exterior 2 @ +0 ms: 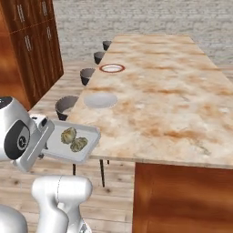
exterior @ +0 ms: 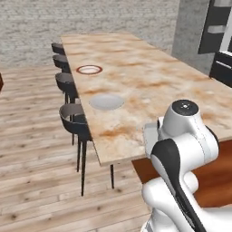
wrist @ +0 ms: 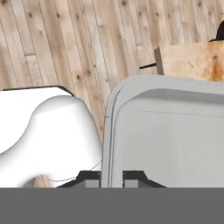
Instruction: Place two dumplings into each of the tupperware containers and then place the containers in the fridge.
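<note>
Because the shallow, pale grey translucent plastic tray [exterior 2: 75,142] is pinched by its rim alone, it will handle as a light but springy thing, and its load can slide. The two-finger gripper [wrist: 112,178] has its dark tips pressed together on the tray's edge, one either side of the low wall. In the right base view the tray hangs in the air just off the near left corner of the long marbled tan counter [exterior 2: 173,100], roughly level, with two lumpy greenish-tan pleated dumplings [exterior 2: 73,139] lying side by side in it, touching or nearly so. They look soft and loose on a smooth floor, so any tilt or jerk could roll them toward a rim; a grip at the rim's middle and a steady, flat carry suits best.

The grip itself is hard to read: the robot's own wrist covers it in both base views. In the left base view the tray is probably the pale sliver behind the arm, its contents hidden. The hand view cuts off the tray's far side and the dumplings.
</note>
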Available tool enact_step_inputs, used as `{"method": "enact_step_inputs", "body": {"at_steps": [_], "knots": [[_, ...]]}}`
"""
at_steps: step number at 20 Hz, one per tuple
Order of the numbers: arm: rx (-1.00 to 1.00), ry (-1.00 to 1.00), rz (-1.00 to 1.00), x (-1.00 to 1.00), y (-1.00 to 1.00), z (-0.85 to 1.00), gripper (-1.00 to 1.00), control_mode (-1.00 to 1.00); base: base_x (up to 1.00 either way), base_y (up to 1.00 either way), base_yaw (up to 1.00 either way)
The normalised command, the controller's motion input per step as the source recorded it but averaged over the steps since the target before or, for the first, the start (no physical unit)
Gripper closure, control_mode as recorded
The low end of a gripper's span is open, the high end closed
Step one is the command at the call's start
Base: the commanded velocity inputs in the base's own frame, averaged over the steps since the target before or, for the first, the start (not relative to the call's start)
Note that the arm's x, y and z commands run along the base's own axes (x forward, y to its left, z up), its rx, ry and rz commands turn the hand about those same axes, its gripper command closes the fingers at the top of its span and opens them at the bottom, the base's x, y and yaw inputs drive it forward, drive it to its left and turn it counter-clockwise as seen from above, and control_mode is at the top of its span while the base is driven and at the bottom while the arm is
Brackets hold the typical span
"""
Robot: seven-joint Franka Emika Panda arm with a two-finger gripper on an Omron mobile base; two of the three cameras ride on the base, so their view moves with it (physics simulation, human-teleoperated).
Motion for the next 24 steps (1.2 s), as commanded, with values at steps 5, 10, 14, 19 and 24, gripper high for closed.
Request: {"method": "enact_step_inputs", "body": {"at_steps": [5, 10, 14, 19, 24], "knots": [[0.00, 0.00, 0.00, 0.00, 0.00, 0.00, 1.00, 1.00, 0.04, -1.00, -0.08], [0.00, 0.00, 0.00, 0.00, 0.00, 0.00, 1.00, 1.00, 0.13, -0.95, -0.01], [0.00, 0.00, 0.00, 0.00, 0.00, 0.00, 1.00, 1.00, 0.46, -1.00, -0.05], [0.00, 0.00, 0.00, 0.00, 0.00, 0.00, 1.00, 1.00, 0.44, -1.00, -0.13], [0.00, 0.00, 0.00, 0.00, 0.00, 0.00, 1.00, 1.00, 0.20, -1.00, -0.16]]}}
